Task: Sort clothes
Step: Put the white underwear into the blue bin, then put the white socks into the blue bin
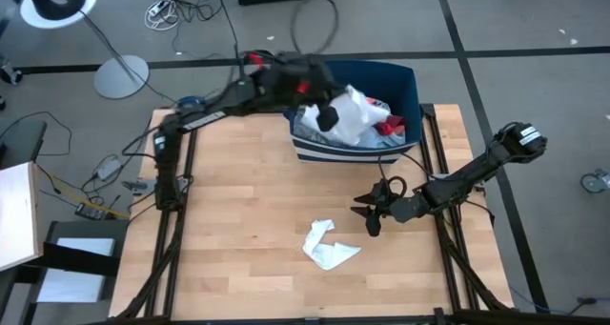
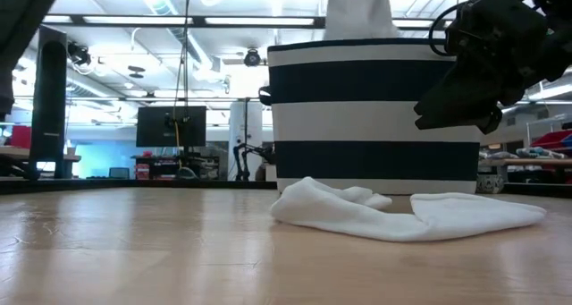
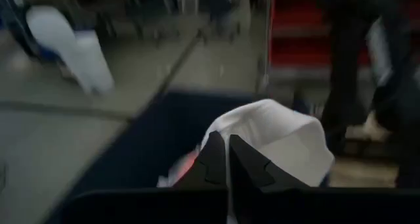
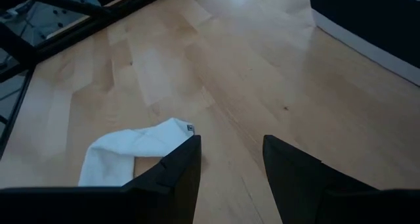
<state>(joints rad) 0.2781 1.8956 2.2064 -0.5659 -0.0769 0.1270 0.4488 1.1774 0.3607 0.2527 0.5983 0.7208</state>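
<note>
My left gripper (image 1: 322, 108) reaches over the dark blue, white-striped bin (image 1: 405, 82) at the table's far side and is shut on a white garment (image 1: 355, 115). In the low view the garment (image 2: 357, 10) rises above the bin's rim. More clothes lie in the bin: a red piece (image 1: 389, 127) and a light blue one (image 1: 307, 127). A small white piece (image 1: 327, 245) lies flat on the table near its middle. My right gripper (image 1: 374, 211) hovers open just right of that piece, touching nothing; in its wrist view the piece (image 4: 128, 155) lies just beyond and beside the fingers. My left gripper pinches a bunched part of the white garment (image 3: 262, 129) between its two shut fingers (image 3: 213, 161). The fingers come nearly level from the table's left, slanting a little down. The garment is raised above the bin's rim; its lower part hangs into the bin.
The bin (image 2: 375, 117) stands at the table's far edge, right of centre. Bare wooden table (image 1: 238, 201) spreads to the left and near side. Black frame rails (image 1: 176, 230) run along both side edges. In the left wrist view, my dark right arm shows at the right.
</note>
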